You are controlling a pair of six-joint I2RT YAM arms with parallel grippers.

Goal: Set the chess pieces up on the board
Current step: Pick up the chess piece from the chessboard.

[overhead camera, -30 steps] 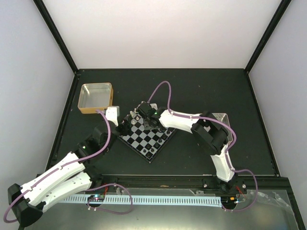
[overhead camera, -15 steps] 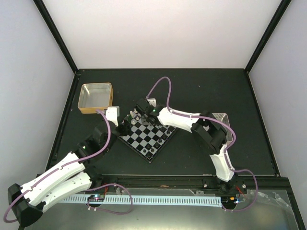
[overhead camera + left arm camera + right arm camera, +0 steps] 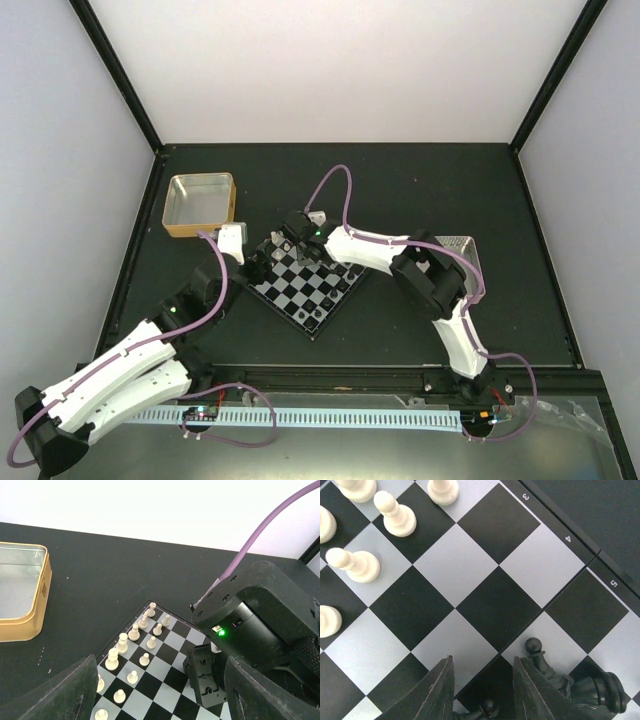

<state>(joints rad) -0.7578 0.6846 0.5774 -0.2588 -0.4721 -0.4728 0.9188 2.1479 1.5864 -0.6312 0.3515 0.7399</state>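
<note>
Item 1, my right tool (image 3: 482,682): low over the board (image 3: 470,565), fingers narrowly apart. A black piece (image 3: 489,708) sits in the gap; I cannot tell whether it is gripped.
Item 2, other black pieces (image 3: 545,665): clustered just beside that tool.
Item 3, white pieces (image 3: 122,642): upright, two rows along one board edge.
Item 4, my left tool (image 3: 160,695): spread wide, holding nothing.
Item 5, gold-rimmed tray (image 3: 22,627): on the table (image 3: 400,190), apart from the board.

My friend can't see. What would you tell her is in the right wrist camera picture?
Looking straight down on the board, the right gripper hangs open just above the squares. White chess pieces stand at the upper left, and black pieces crowd the lower right beside the gripper.
</note>
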